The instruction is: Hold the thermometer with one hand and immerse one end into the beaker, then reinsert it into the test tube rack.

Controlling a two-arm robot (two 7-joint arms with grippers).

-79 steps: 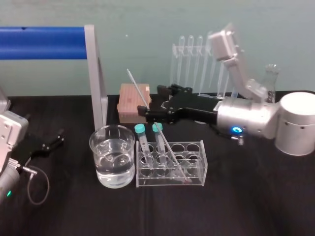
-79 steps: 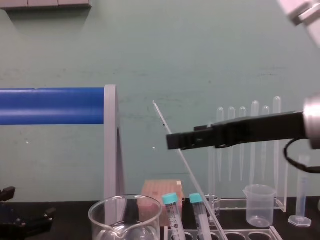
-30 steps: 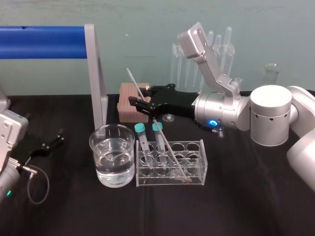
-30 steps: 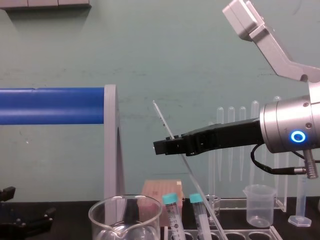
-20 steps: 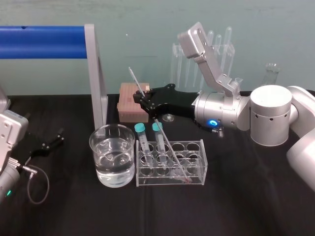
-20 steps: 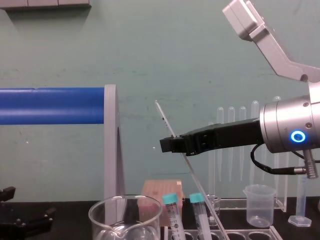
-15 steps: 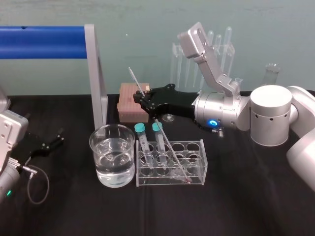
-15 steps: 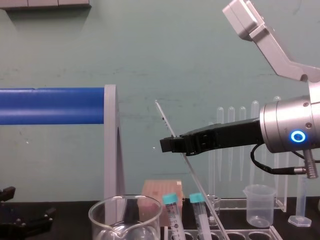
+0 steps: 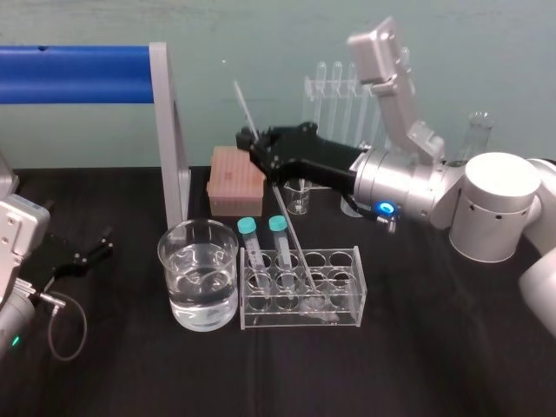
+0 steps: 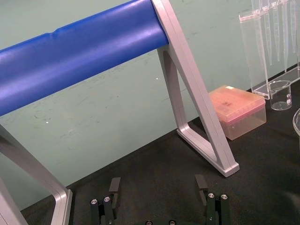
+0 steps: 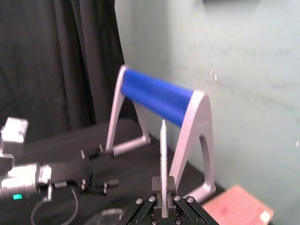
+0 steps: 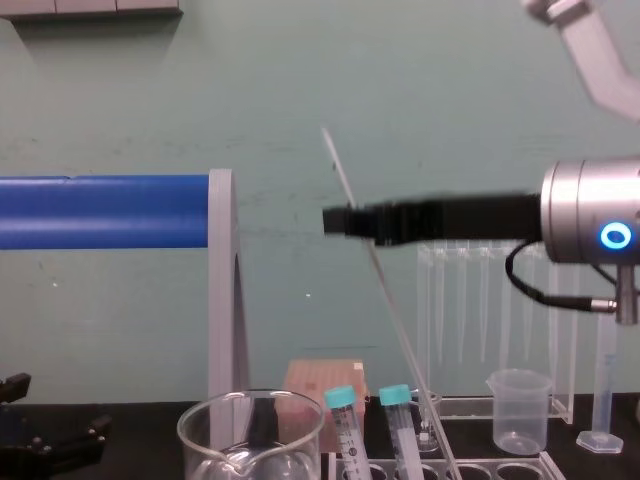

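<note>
The thermometer (image 9: 291,234) is a long thin glass rod that leans up and to the left. Its lower end still reaches down into the test tube rack (image 9: 347,287). My right gripper (image 9: 250,142) is shut on its upper part, above and behind the rack. In the chest view the right gripper (image 12: 335,220) holds the thermometer (image 12: 385,290) high over the table, and the right wrist view has the rod (image 11: 162,154) standing between the closed fingers. The beaker (image 9: 198,287), part full of water, stands just left of the rack. My left gripper (image 10: 157,187) rests open at the table's left side.
Two teal-capped tubes (image 9: 248,228) stand in the rack's left holes. A blue bar on a grey frame (image 9: 165,130) rises behind the beaker. A pink tip box (image 9: 233,181), a pipette stand (image 9: 334,95) and a small plastic beaker (image 12: 518,410) sit at the back.
My right gripper closed on the thermometer, then rose with it. The rod now stands higher and steeper, and its lower end has lifted off the rack's floor.
</note>
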